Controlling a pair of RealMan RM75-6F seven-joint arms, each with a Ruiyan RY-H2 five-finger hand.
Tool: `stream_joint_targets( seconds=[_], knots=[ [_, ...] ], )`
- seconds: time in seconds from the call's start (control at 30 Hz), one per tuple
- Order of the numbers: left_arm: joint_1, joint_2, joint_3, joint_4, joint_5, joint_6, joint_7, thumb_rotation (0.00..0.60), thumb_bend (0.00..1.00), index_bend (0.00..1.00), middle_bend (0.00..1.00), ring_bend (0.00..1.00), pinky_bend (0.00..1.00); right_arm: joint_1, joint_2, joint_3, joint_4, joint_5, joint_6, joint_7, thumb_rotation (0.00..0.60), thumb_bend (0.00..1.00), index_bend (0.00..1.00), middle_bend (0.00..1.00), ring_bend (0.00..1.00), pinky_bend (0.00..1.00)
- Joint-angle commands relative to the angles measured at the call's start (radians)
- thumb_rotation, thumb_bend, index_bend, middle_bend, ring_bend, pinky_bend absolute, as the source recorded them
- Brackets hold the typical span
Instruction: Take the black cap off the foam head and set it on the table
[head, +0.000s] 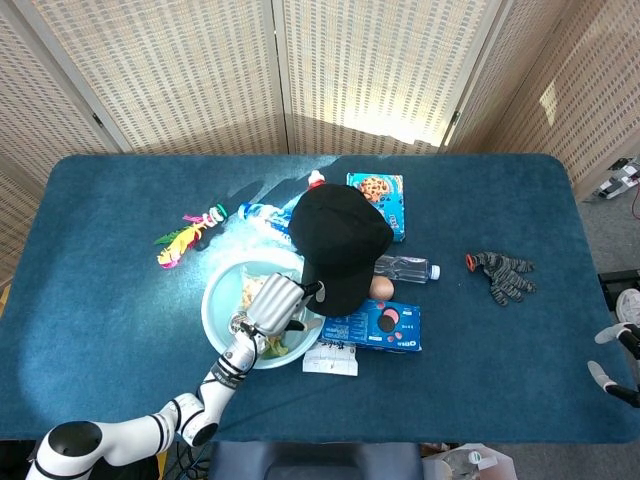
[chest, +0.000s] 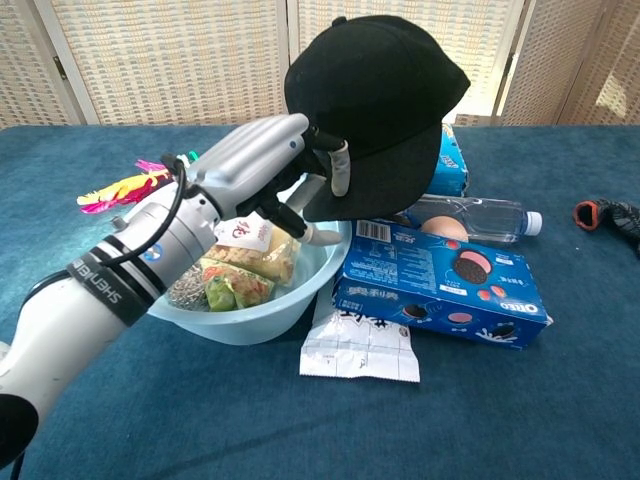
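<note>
The black cap (head: 340, 240) (chest: 380, 90) sits on the foam head, which it hides completely, just behind the middle of the table. My left hand (head: 278, 303) (chest: 270, 165) reaches over the bowl to the cap's brim. One fingertip (chest: 340, 168) lies on the brim's upper face, and the thumb (chest: 318, 236) hangs a little below the brim's edge, apart from it. Only the head view shows my right hand (head: 618, 355), off the table's right edge with its fingers spread and nothing in them.
A light blue bowl (chest: 250, 315) of snack packets stands under my left hand. An Oreo box (chest: 440, 280), a water bottle (chest: 470, 215), a white packet (chest: 360, 350) and a cookie box (head: 380, 195) crowd the cap. A glove lies right, a coloured toy (head: 185, 238) left.
</note>
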Motion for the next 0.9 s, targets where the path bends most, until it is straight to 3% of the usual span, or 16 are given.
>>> stream_joint_targets(
  seconds=[0.03,0.67,0.9],
  knots=[
    [-0.002,-0.004,-0.004,0.0,-0.007,-0.003,0.003,0.6,0.07,0.52,0.87,0.95,0.97,0.0,0.0,0.0,0.0,0.0,0.0,0.0,0.6,0.24,0.49,0.44,0.41,0.52],
    [-0.006,-0.013,-0.026,-0.028,-0.048,-0.01,0.0,0.6,0.08,0.51,0.88,0.96,1.0,0.0,0.001,0.003,-0.002,0.002,-0.005,-0.002,0.6,0.24,0.49,0.44,0.41,0.52],
    [-0.014,-0.02,-0.029,-0.027,-0.052,-0.018,-0.004,0.6,0.22,0.51,0.88,0.96,1.0,-0.002,0.002,0.003,-0.003,0.003,-0.005,-0.001,0.6,0.24,0.49,0.44,0.41,0.52]
  ],
)
